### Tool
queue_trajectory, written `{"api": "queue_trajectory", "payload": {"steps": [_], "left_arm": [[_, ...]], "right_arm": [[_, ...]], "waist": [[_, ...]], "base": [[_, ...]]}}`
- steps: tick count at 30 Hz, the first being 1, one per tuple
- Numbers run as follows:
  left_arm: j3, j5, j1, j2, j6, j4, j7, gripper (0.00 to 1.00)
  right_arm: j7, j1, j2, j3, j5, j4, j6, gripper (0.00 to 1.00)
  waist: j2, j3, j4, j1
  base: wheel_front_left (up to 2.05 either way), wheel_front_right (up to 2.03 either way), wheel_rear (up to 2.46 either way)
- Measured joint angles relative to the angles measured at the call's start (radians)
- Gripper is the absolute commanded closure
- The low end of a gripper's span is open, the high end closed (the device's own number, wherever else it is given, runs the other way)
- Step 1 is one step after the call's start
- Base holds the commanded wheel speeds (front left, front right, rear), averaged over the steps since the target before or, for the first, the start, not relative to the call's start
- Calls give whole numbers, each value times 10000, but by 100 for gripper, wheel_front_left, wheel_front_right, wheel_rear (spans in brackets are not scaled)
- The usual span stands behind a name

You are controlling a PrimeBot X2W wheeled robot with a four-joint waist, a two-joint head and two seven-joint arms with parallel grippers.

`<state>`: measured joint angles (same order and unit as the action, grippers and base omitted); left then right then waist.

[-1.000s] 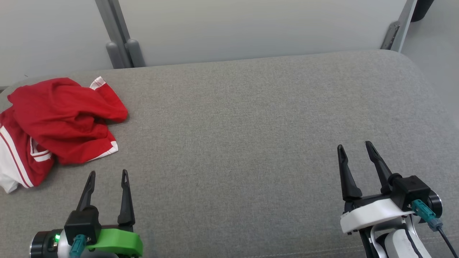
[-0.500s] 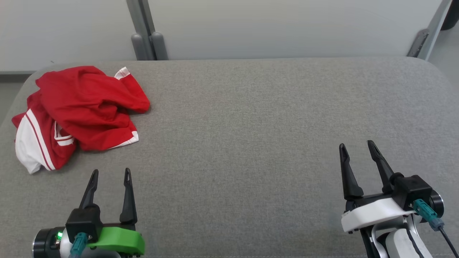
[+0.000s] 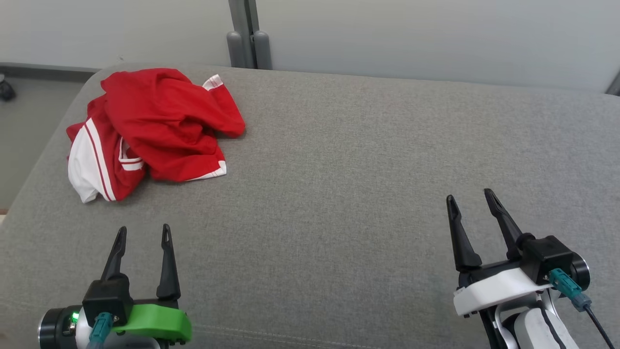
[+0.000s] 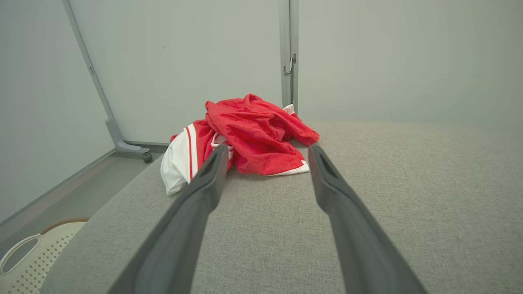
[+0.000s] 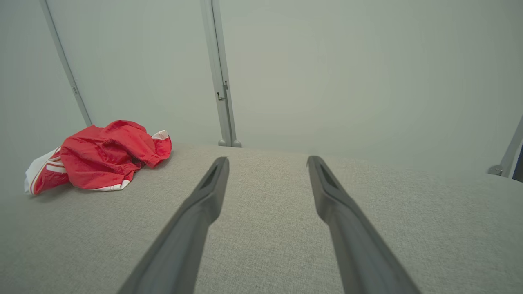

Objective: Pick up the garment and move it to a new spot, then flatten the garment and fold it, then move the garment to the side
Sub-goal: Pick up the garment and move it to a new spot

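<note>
Both tools are hanging with their fingers spread wide and nothing between them. The left tool (image 3: 143, 228) is sitting at the near left and the right tool (image 3: 469, 194) at the near right, each well above the grey cushion (image 3: 339, 194). The garment (image 3: 160, 121), red with white trim, is lying in a crumpled heap at the far left corner of the cushion. It is lying ahead of the left tool, whose fingers are framing it in the left wrist view, and well apart from the right tool. Neither tool is touching it.

Judging from this, the task is only beginning. The garment is not yet being lifted, so the pick-up and move to a new spot, the flattening, the folding and the final shift to the side are all remaining. The wide bare middle of the cushion is looking like the likely place for spreading it.
</note>
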<state>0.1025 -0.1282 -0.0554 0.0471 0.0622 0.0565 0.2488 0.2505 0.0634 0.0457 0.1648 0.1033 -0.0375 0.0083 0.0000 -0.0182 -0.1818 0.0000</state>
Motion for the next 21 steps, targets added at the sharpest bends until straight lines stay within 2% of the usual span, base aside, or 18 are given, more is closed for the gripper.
{"api": "queue_trajectory", "payload": {"steps": [12, 21], "left_arm": [[-56, -104, 107, -4, 17, -15, 0, 0], [-128, -399, 144, -12, 134, -115, 23, 0]], "right_arm": [[0, -157, 0, 198, -94, -4, 102, 0], [0, -453, 2, 334, -314, -6, 207, 0]], "waist": [[0, -267, -740, 0], [0, -636, -939, 0]], "base": [[0, 0, 0], [0, 0, 0]]}}
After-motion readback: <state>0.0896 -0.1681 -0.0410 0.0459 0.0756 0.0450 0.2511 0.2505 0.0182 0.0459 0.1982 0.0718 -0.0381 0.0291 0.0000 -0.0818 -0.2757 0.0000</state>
